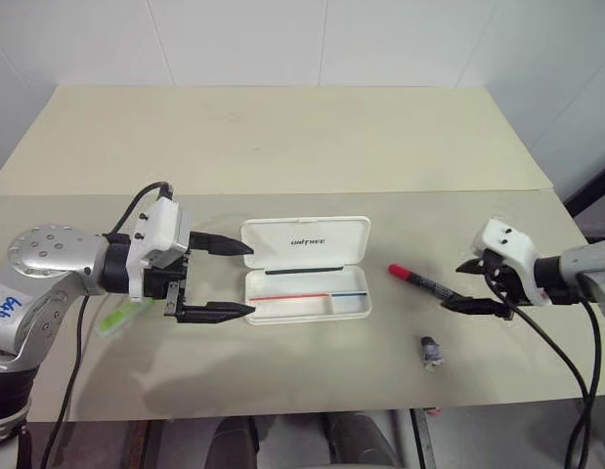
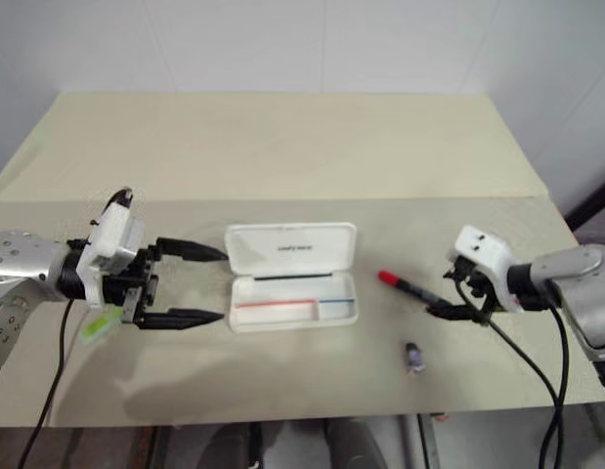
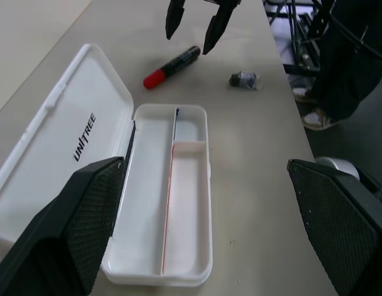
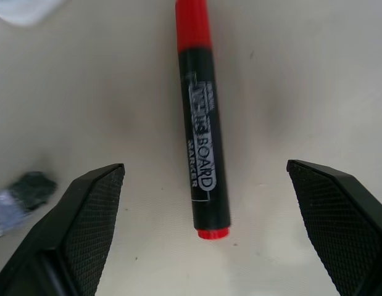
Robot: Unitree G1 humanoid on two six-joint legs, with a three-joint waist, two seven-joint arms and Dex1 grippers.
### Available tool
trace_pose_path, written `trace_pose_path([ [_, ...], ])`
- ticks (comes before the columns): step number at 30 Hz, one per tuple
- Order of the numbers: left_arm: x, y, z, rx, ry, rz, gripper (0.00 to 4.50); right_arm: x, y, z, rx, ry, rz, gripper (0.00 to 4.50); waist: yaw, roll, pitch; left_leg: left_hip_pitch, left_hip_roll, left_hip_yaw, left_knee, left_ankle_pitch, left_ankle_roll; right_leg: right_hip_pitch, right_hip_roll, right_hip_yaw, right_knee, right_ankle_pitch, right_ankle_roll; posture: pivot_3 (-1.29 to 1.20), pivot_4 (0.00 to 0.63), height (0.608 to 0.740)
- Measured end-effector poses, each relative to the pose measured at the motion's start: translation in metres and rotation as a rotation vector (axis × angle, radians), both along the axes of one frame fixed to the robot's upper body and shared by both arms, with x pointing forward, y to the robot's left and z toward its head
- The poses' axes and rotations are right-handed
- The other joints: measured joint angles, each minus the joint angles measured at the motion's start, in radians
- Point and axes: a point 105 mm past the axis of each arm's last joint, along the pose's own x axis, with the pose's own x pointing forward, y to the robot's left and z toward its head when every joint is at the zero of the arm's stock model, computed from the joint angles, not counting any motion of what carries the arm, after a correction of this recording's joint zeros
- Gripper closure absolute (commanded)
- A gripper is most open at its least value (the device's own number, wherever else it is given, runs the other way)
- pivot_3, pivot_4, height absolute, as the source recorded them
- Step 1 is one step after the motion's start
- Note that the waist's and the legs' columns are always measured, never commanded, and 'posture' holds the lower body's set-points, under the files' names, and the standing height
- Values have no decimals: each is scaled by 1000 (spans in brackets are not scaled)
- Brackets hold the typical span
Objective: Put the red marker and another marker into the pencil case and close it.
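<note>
Closest to me on the table (image 1: 282, 147) is the little dark grey stub (image 1: 431, 351), sitting off by itself near the front edge on my right side. Just past it is my right gripper (image 1: 470, 286), fingers spread wide and holding nothing, pointing in toward the middle. The red marker (image 1: 425, 281) lies flat right in front of it: in the right wrist view the barrel runs straight up the gap between my two fingers, red end nearest me, cap farthest, touching neither finger.

Over on my left, my left gripper (image 1: 234, 278) is also wide open and empty, with its fingers aimed at the pencil case (image 1: 304, 267) and its tips just beside the case's left end. The green marker (image 1: 119, 318) is lying on the table behind that gripper, partly hidden under my wrist.

The case sits in the middle with the lid flipped back flat and the tray empty, red and blue stripe showing.
</note>
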Motion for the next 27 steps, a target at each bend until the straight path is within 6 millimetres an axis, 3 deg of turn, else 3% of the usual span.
trace_pose_path([
  [6,1,1,-1,18,-16,3,0,11,4,-9,-46,16,-39,40,0,0,0,0,0,0,0,0,0,0,0,0,0,0,0,0,150,740],
  [7,1,1,-1,18,-17,6,0,12,7,-9,-40,15,-44,214,-1,0,0,0,0,0,0,0,0,-1,0,0,0,0,0,0,150,740],
  [10,2,2,-1,17,-21,16,0,18,14,-9,-35,-6,-53,935,-3,0,0,0,0,0,0,0,0,0,0,0,0,0,0,0,150,740],
  [18,3,7,0,6,-32,62,0,22,22,-9,-33,-26,-24,3773,-2,0,0,0,0,0,2,0,0,0,0,0,1,0,0,0,150,740],
  [19,3,7,-1,7,-31,62,0,22,22,-9,-34,-30,-20,3938,-2,0,0,0,0,0,2,0,0,0,0,0,1,0,0,0,150,740],
  [27,2,9,-4,8,-27,77,0,25,18,-8,-57,-67,38,3938,-2,0,0,0,0,1,4,0,0,1,0,1,1,0,1,0,150,740],
])
